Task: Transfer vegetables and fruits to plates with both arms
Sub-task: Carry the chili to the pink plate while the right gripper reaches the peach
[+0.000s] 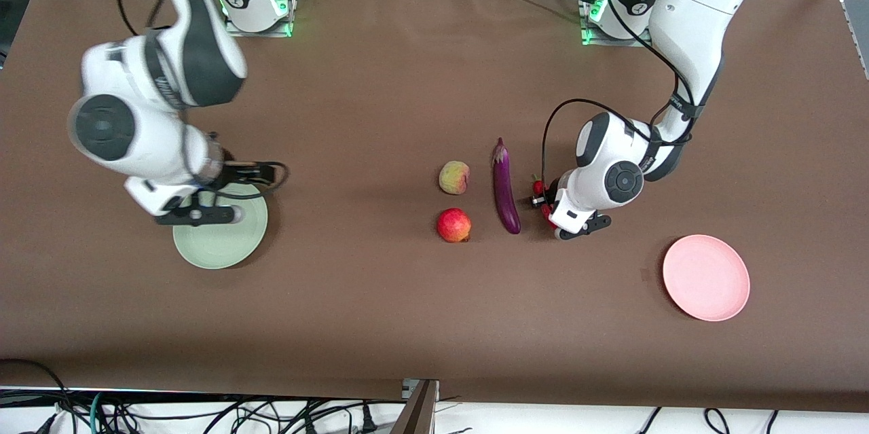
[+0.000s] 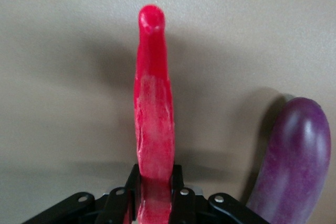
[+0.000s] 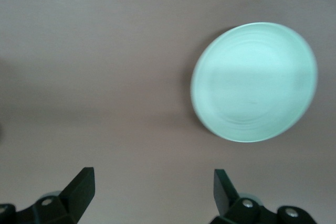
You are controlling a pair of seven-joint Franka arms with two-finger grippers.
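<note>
My left gripper (image 1: 546, 204) is down at the table beside the purple eggplant (image 1: 506, 186), shut on the red chili pepper (image 1: 538, 187). In the left wrist view the chili (image 2: 154, 108) sticks out from between the fingers of the left gripper (image 2: 156, 192), with the eggplant (image 2: 296, 161) beside it. The peach-like fruit (image 1: 454, 177) and the red apple-like fruit (image 1: 453, 225) lie beside the eggplant, toward the right arm's end. My right gripper (image 1: 204, 206) hangs open and empty over the mint green plate (image 1: 224, 247). In the right wrist view the right gripper (image 3: 152, 182) holds nothing and the green plate (image 3: 254, 81) is bare.
The pink plate (image 1: 706, 276) lies bare toward the left arm's end, nearer to the front camera than the left gripper. A brown cloth (image 1: 380, 81) covers the table.
</note>
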